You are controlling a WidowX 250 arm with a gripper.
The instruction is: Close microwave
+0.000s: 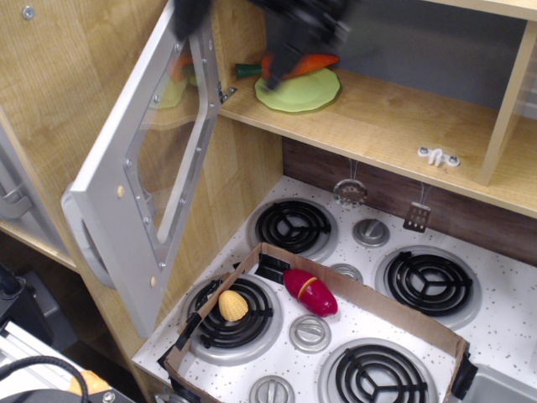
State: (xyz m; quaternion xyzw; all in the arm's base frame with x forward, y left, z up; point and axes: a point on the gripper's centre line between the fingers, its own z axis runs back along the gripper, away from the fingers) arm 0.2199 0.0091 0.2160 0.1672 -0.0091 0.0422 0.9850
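Looking at the microwave (147, 180), we find its silver-grey door swung wide out from the wooden compartment at the left, hinged near the shelf edge, so the clear window faces us at a slant. The tool (277, 25) sits blurred at the top, just above the carrot (289, 64) on the green plate (312, 92); we cannot tell whether it is spread or pressed together (too smeared). We judge it not yet placed to push the door shut; it must first pass to the door's outer side

Microwave (143, 180) door matt silver-grey, clear glossy window; wooden shelf (377, 126); claw (285, 34) blurred, perhaps black plastic.
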